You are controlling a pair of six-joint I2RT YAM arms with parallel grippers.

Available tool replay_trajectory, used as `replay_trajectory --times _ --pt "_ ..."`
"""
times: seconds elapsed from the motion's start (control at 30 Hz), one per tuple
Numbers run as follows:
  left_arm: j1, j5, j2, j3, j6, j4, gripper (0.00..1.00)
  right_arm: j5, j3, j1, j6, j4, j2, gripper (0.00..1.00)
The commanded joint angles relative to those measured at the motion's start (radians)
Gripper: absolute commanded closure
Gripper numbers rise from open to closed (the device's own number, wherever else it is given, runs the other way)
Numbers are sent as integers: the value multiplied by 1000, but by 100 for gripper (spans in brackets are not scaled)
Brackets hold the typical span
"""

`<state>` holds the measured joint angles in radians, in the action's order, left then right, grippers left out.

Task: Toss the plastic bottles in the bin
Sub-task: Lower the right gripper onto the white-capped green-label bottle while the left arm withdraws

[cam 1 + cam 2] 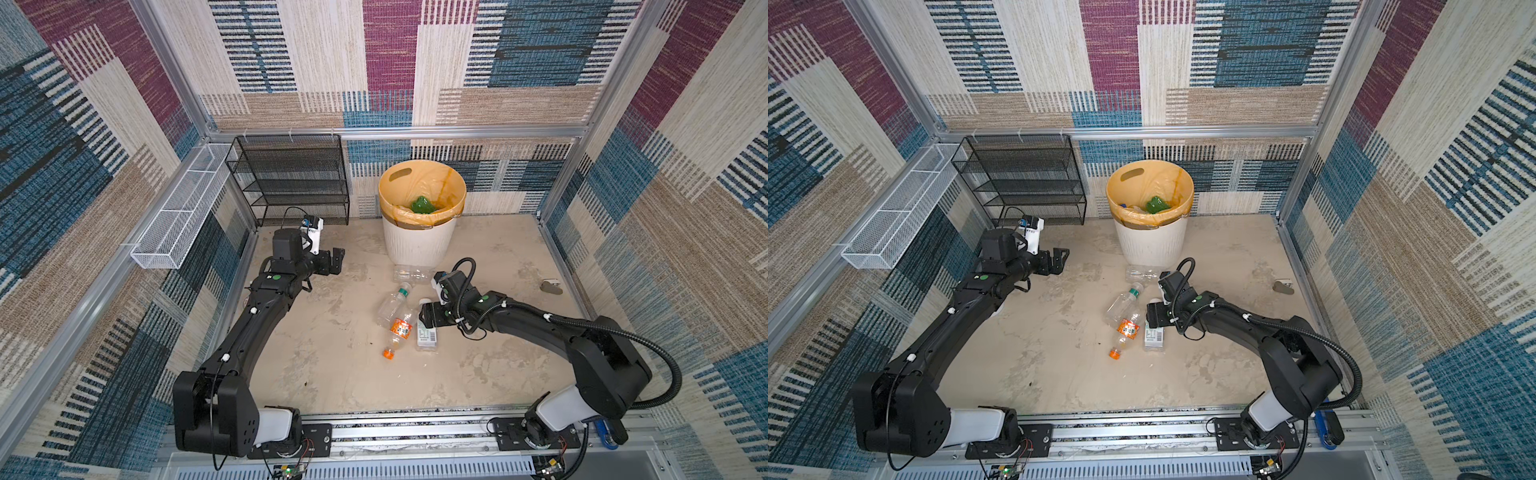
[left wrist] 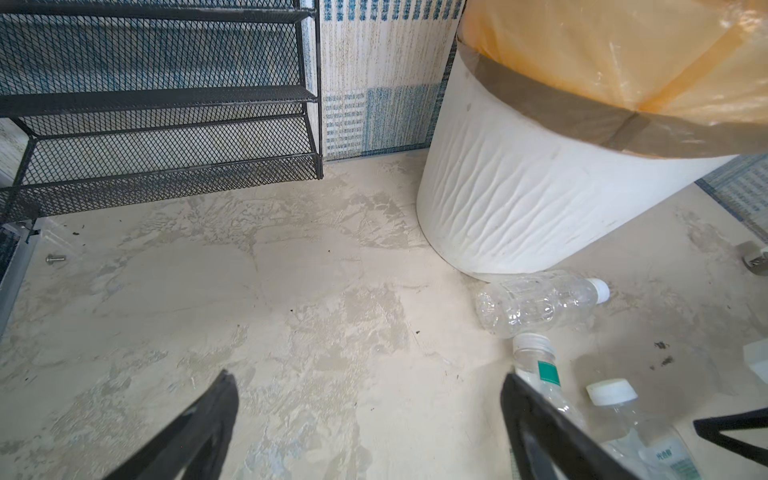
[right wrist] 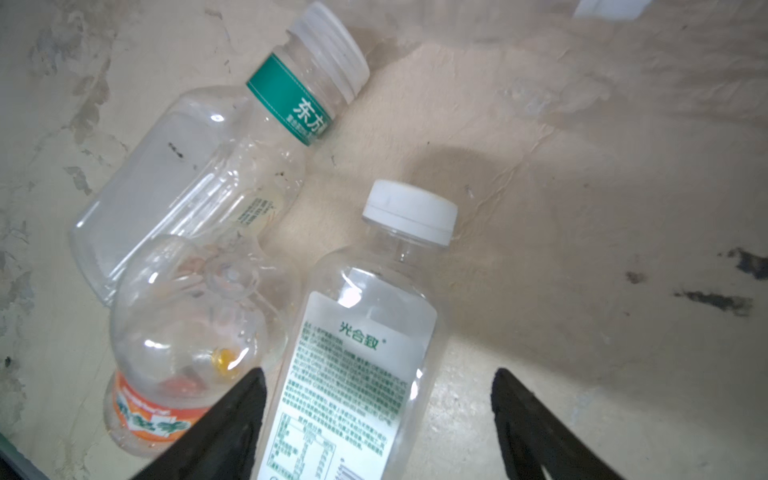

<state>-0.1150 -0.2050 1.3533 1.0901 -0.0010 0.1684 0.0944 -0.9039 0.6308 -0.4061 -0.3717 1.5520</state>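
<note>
I counted four bottles lying on the floor (image 1: 332, 374), all in front of the one bin (image 1: 415, 245). The clear unlabelled bottle (image 1: 409, 273) lay against the bin's base. Nearer me, three lay bunched together: the green-banded bottle (image 3: 199, 178), the orange-labelled bottle (image 3: 183, 332) with its base overlapping that one's lower end, and the white-labelled bottle (image 3: 365, 345) just beside both. Inside the bin's orange-yellow liner (image 1: 440, 183) I could pick out one green bottle (image 1: 423, 204); whatever else lay there was too small to count. My right gripper (image 3: 378, 370) stood spread astride the white-labelled bottle, one finger at its side, the other clear of it, nothing clamped. My left gripper (image 2: 370, 399) hung wide and empty over bare floor near the one black mesh rack (image 2: 166, 137), apart from the bin.
</note>
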Motion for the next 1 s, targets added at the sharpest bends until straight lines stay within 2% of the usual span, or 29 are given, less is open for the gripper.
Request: replay_trajectory --times 0.0,0.17,0.47,0.73,0.97 --pt "2 3 0 -4 -2 -20 1 -30 -5 12 -28 -3 20 14" --pt "3 -6 3 -5 -5 -20 1 -26 -14 31 -33 9 46 14" --pt "5 -18 5 -6 -7 -20 2 -93 -43 40 -52 -24 108 15" --pt "5 -30 9 -4 -12 -20 2 -182 -3 22 -99 -65 96 16" --pt "5 -37 12 -2 -14 -19 2 -211 -12 -9 -91 -59 81 12"
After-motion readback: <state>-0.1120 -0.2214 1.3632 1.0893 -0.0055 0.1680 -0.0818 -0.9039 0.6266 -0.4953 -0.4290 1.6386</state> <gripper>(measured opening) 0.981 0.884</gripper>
